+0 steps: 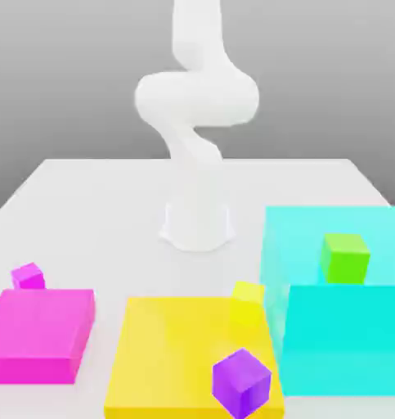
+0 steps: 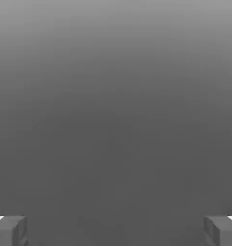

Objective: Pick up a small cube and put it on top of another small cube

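four small cubes, three big blocks, one gripper agape

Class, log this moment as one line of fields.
gripper: open, holding nothing | purple cube: on yellow slab | green cube: on cyan block | stacking: not started

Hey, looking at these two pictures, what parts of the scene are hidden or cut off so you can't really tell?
- Exterior view: the white robot arm runs off the top edge, so its upper part is cut off.
- Exterior view: the small magenta cube is partly hidden behind the big magenta block.
- Exterior view: the large cyan block is cut off by the right edge.
- Hand view: the grey fingertips are cut off by the bottom edge.
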Motion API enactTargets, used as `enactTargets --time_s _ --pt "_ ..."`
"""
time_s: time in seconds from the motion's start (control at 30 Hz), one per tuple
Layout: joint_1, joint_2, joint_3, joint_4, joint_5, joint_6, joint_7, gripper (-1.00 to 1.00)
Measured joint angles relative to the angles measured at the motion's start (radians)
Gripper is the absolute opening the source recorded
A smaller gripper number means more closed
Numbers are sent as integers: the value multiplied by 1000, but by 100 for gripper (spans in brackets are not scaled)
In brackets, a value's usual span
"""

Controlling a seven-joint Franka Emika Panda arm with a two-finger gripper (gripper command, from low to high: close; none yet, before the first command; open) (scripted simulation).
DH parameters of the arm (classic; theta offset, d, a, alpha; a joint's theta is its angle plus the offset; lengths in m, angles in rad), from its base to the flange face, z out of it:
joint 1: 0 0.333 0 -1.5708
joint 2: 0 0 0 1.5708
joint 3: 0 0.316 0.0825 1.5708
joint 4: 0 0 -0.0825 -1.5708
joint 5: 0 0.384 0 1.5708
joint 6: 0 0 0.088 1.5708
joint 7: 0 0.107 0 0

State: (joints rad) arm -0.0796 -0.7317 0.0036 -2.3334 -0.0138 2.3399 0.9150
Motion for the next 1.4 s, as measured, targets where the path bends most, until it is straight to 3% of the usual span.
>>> enactTargets --time_s 0.43,0.73,0.97,1.2,1.23,1.4 --pt "-400 357 -15 -175 -67 211 598 0" --pt "-599 600 -107 -295 -84 356 985 0" --pt "-748 789 -176 -389 28 471 1197 0" --pt "-830 1030 -82 -365 174 655 1144 0" --pt "-840 1054 -70 -361 180 674 1139 -100" --pt "-840 1054 -70 -361 179 677 1140 -100"
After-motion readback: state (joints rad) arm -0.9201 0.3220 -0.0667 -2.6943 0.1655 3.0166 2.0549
